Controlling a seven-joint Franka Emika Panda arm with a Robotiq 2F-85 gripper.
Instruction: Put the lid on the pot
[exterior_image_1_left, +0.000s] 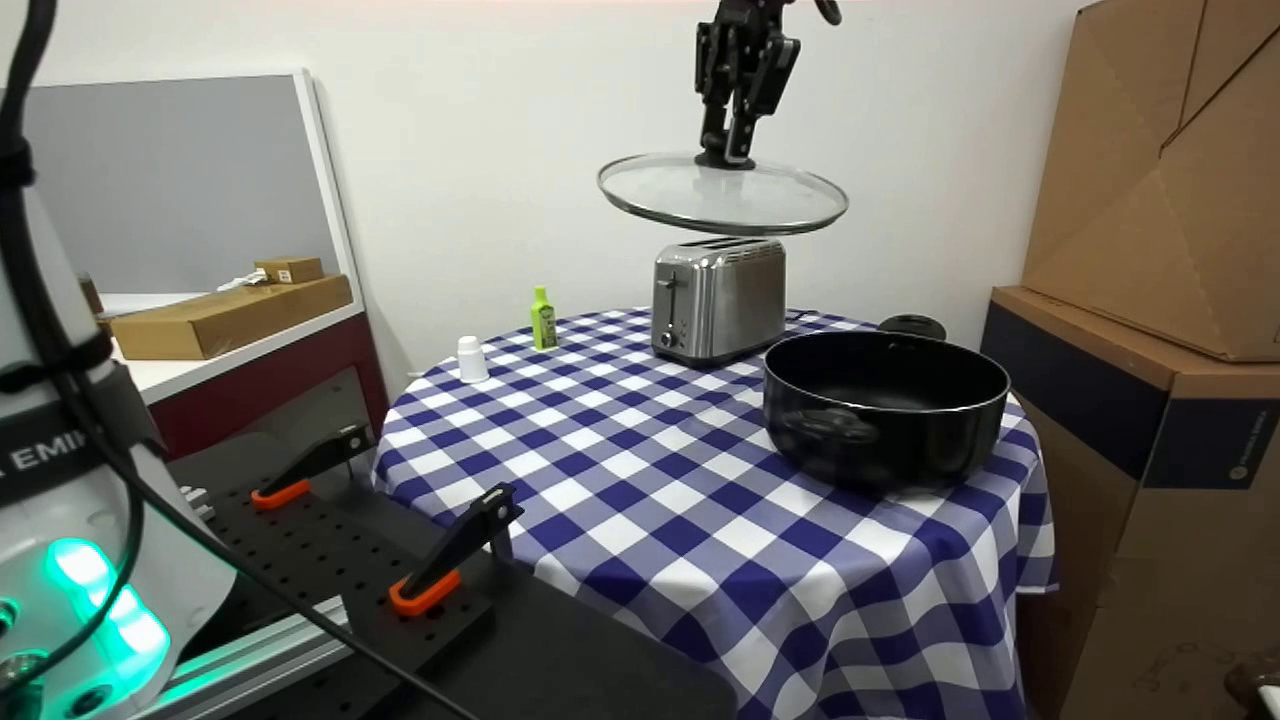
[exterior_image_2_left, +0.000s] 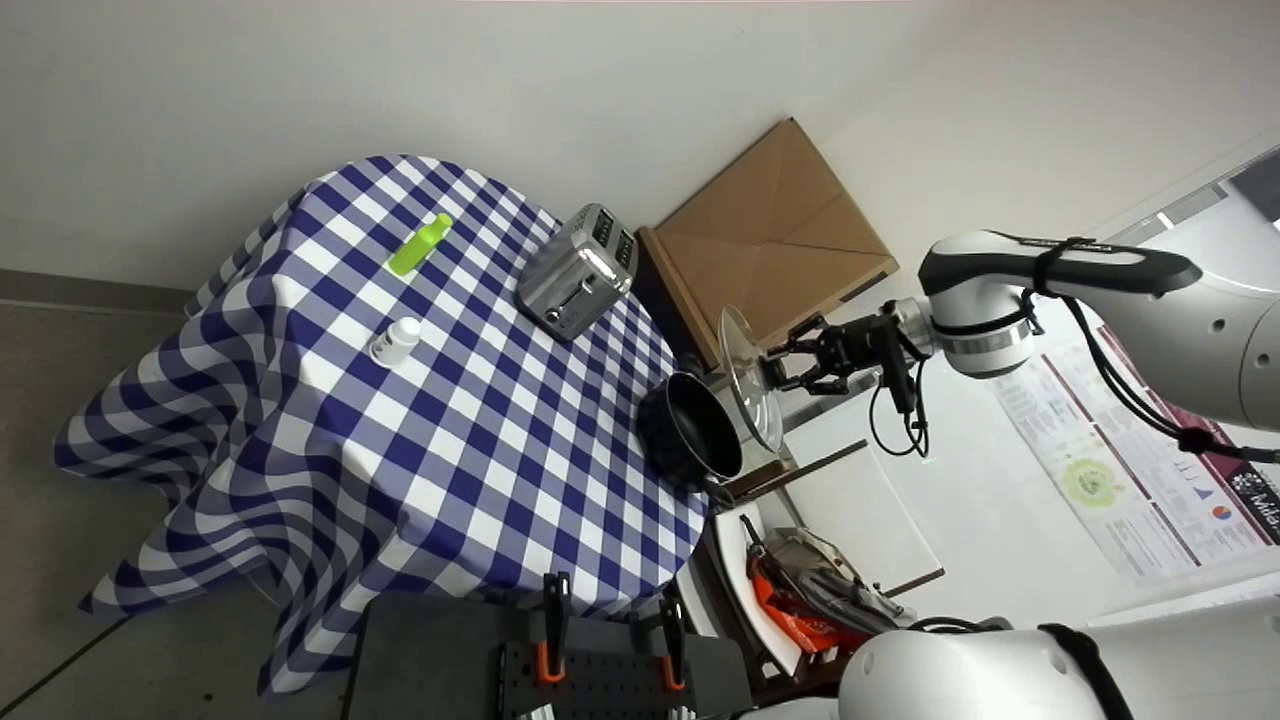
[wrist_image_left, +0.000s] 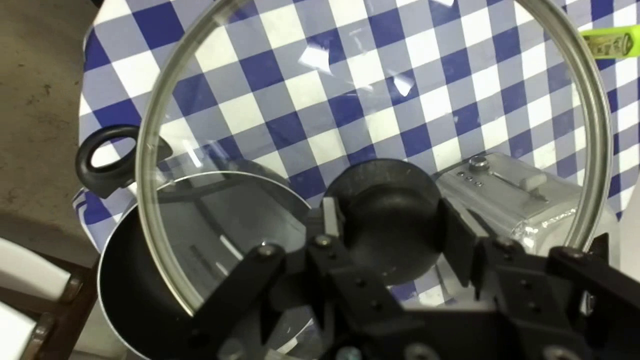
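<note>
High above the blue-and-white checked cloth, the black two-fingered gripper pinches the dark round knob of the clear glass, metal-rimmed lid, off-centre from the wide, smooth black pot. Released askew, the lid could slip sideways rather than seat — or, lowered too soon, strike the boxy, shiny steel toaster.

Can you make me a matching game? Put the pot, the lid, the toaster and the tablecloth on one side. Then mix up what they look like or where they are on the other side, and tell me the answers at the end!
Things:
1) pot
2) lid
3) toaster
4) tablecloth

Matches:
A) held up in the air by the gripper
B) blue and white checks
C) shiny silver
D) black, with its top uncovered

Right pairs: 1-D, 2-A, 3-C, 4-B
</note>
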